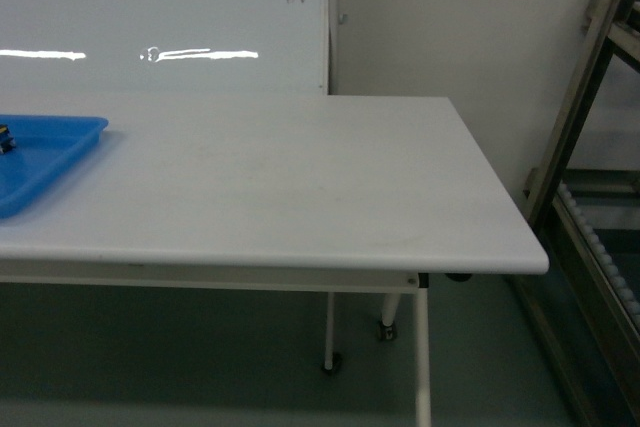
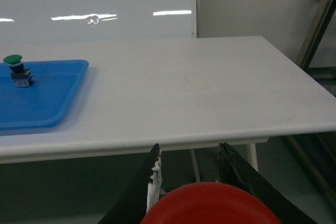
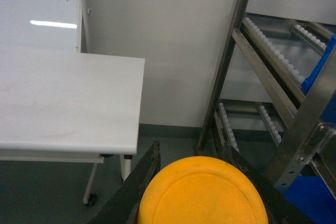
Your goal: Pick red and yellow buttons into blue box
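Observation:
The red button's (image 2: 210,205) dome cap fills the bottom of the left wrist view, held between the black fingers of my left gripper (image 2: 190,148), below and in front of the table's near edge. In the right wrist view, the yellow button's (image 3: 202,192) cap sits the same way in my right gripper (image 3: 191,144), over the floor between the table's end and a metal rack. Blue plastic (image 3: 310,198) shows behind the rack's frame at the lower right. I cannot tell whether it is the blue box. Neither gripper appears in the head view.
A white table (image 1: 300,187) stands ahead with a shallow blue tray (image 2: 52,103) at its left end. A green-capped button (image 2: 14,60) stands on the tray. A roller rack (image 3: 252,77) rises to the right of the table, with a whiteboard behind.

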Tool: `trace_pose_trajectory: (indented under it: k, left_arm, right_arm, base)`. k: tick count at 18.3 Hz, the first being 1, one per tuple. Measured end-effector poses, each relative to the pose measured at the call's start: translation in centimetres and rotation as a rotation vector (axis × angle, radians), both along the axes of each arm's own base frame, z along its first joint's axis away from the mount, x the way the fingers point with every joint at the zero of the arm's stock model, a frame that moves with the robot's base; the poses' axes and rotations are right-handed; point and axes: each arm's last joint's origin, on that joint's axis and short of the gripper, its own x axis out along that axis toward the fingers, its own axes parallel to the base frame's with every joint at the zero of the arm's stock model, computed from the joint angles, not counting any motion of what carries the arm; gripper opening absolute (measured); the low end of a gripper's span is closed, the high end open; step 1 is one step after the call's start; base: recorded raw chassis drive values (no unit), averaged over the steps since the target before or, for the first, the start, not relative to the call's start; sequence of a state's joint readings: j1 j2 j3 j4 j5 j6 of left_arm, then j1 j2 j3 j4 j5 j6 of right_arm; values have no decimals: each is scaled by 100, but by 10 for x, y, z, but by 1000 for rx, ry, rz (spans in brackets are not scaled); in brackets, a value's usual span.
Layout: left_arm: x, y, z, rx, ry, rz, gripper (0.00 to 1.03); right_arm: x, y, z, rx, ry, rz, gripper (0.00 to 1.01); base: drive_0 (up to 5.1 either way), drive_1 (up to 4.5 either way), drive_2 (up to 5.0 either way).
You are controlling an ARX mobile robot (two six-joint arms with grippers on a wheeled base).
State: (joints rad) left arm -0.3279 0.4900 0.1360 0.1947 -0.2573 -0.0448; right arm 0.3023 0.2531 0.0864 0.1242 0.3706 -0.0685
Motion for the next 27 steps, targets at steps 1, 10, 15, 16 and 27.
trace_pose_trajectory:
  k: [1,10,15,16,27]
  left_arm:
    - [0,0,0,0,0,0,28]
    - [0,0,0,-1,-2,0,28]
    - [0,0,0,0,0,0,28]
    - [0,0,0,0,0,0,28]
    - [0,0,0,0,0,0,28]
  right_arm:
    - [0,0,1,2,-7,0,32]
    - [0,0,0,1,-4,0,32]
    - [0,0,0,1,-4,0,32]
    - [0,0,0,1,-4,0,32]
    - [0,0,0,1,-4,-1,32]
  base:
    - [511,-235,-235]
    - [511,-235,-235]
    - [502,-239,-239]
    - [500,-240,-240]
    - [500,-240,-240]
